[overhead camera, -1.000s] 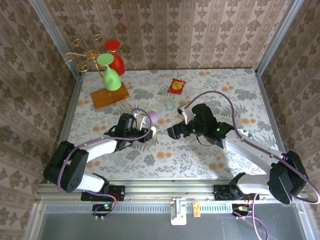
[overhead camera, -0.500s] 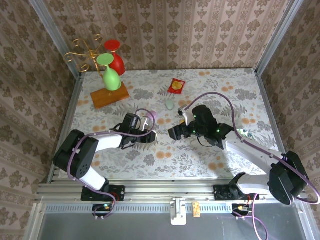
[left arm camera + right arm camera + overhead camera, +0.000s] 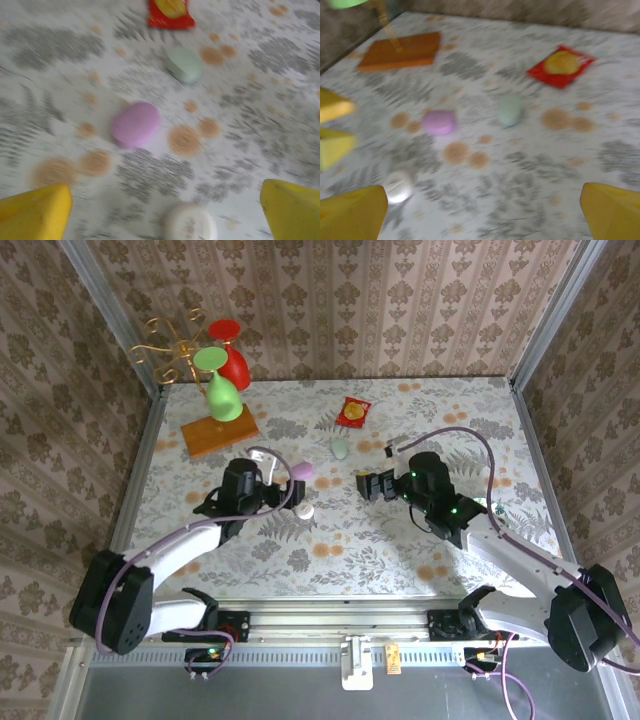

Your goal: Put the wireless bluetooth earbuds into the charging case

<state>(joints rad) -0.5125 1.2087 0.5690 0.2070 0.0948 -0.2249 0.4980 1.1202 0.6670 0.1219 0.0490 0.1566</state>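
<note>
Floral tablecloth; lilac case, pale green case, white case: smooth rounded pebbles, blurred; left gripper, right gripper spread wide, empty

The left gripper is spreading its jaws, shut a second ago, and moving farther up the table and slightly left, so the white case is now lying uncovered on the table. The right gripper is backing away to the right and farther up the table, widening the gap between the two grippers. On the left arm, the shoulder is swinging back leftward
</note>
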